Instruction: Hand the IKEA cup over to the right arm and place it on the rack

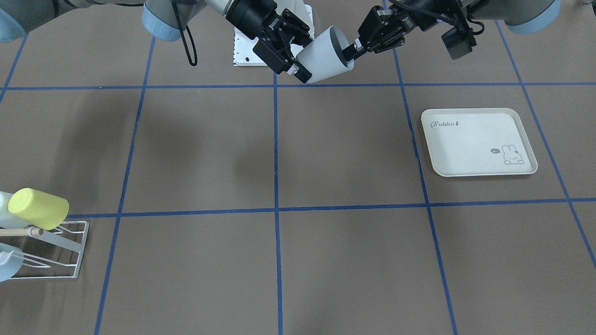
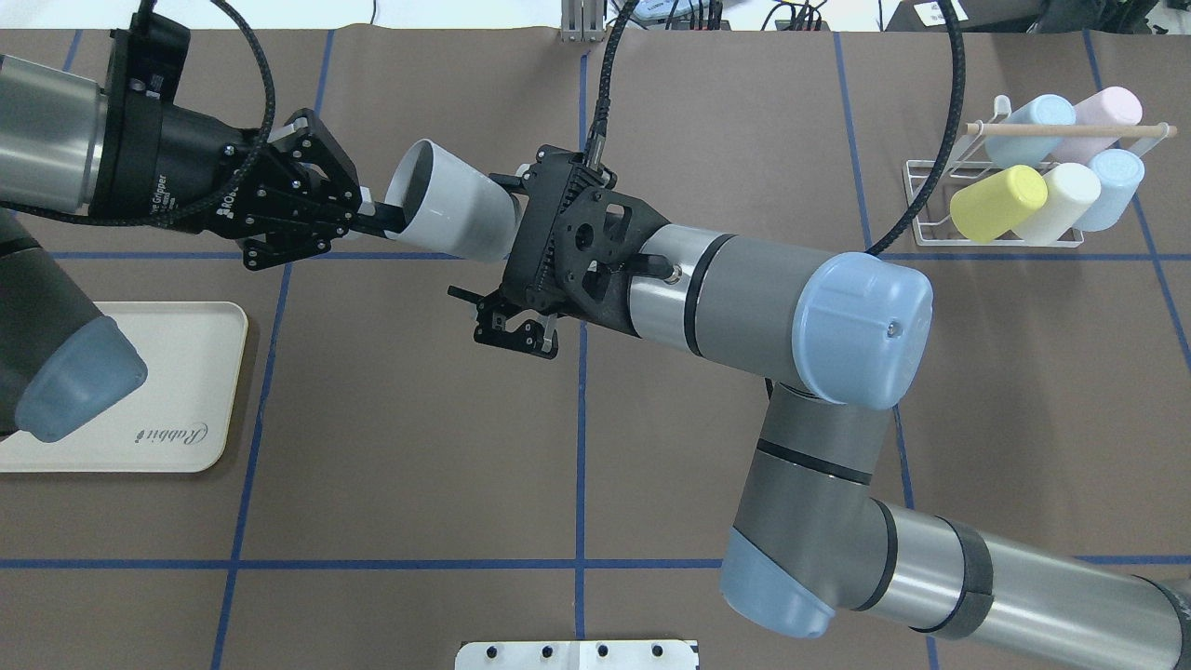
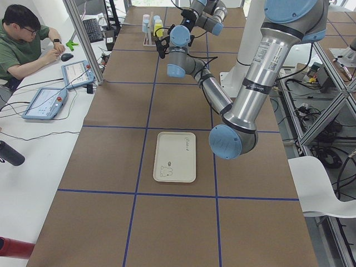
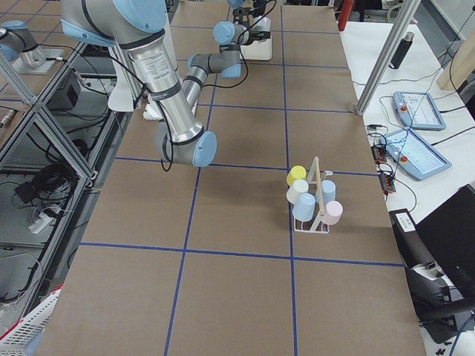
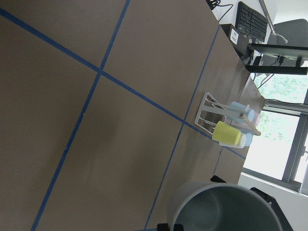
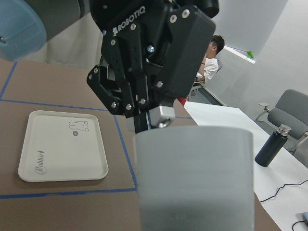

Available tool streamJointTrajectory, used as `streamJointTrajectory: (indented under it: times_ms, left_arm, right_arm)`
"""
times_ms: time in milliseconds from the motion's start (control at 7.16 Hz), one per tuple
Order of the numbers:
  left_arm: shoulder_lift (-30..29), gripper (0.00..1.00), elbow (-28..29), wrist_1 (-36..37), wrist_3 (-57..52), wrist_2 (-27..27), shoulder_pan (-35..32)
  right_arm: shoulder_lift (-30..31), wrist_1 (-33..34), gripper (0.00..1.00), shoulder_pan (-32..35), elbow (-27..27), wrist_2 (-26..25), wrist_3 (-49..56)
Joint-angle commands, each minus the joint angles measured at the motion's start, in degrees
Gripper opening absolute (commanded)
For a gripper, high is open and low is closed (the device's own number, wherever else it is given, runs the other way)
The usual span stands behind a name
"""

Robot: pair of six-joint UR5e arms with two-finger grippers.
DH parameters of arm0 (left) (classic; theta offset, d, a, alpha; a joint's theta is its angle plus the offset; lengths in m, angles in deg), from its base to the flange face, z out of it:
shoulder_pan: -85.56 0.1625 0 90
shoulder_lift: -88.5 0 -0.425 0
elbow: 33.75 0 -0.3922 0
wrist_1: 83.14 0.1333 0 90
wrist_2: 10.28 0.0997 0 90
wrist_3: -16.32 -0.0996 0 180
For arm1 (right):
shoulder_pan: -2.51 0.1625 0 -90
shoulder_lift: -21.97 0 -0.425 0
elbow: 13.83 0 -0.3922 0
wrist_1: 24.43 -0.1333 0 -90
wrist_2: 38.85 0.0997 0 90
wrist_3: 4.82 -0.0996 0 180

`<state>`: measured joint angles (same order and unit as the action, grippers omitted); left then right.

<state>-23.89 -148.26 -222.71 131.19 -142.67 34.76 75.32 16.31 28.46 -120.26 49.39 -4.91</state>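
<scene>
IKEA cup (image 2: 456, 209) hangs mid-air between both arms, long axis roughly level, mouth toward the left end effector (image 2: 377, 221), which pinches the rim, one finger inside (front view shows this). The right end effector (image 2: 502, 244) straddles the base end; it isn't clamped yet. The rack (image 2: 914, 205) is ahead and to the right of right's wrist

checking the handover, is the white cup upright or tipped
Tipped sideways: the white cup has its mouth toward the left gripper, pinching the rim; the right gripper flanks its base.
</scene>
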Motion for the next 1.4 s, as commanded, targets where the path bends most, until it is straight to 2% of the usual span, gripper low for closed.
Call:
streamJointTrajectory:
  times_ms: [0,279,419,558,698,1256]
  left_arm:
    - [-0.02,0.00,-0.01,0.00,0.00,-0.07,0.08]
    - [-0.02,0.00,-0.10,0.00,0.00,-0.07,0.09]
    - [-0.11,0.06,-0.10,-0.08,0.00,-0.16,0.09]
    - [-0.19,0.66,-0.18,-0.09,0.00,-0.07,0.09]
    - [-0.54,1.00,-0.27,-0.17,-0.09,-0.07,0.00]
    - [0.24,1.00,-0.54,-0.17,-0.09,-0.25,-1.49]
  right_arm:
    - [0.09,0.04,0.92,-0.03,-0.01,-0.08,0.00]
    - [0.18,0.04,0.63,0.23,-0.97,-0.17,-0.08]
    - [0.26,0.04,0.56,0.32,-0.97,-0.17,-0.09]
    - [0.26,0.04,0.55,0.32,-0.97,-0.17,-0.09]
    - [0.26,0.13,0.55,0.32,-0.97,-0.26,-0.09]
    - [0.62,0.82,0.55,1.19,-0.80,-0.17,-0.17]
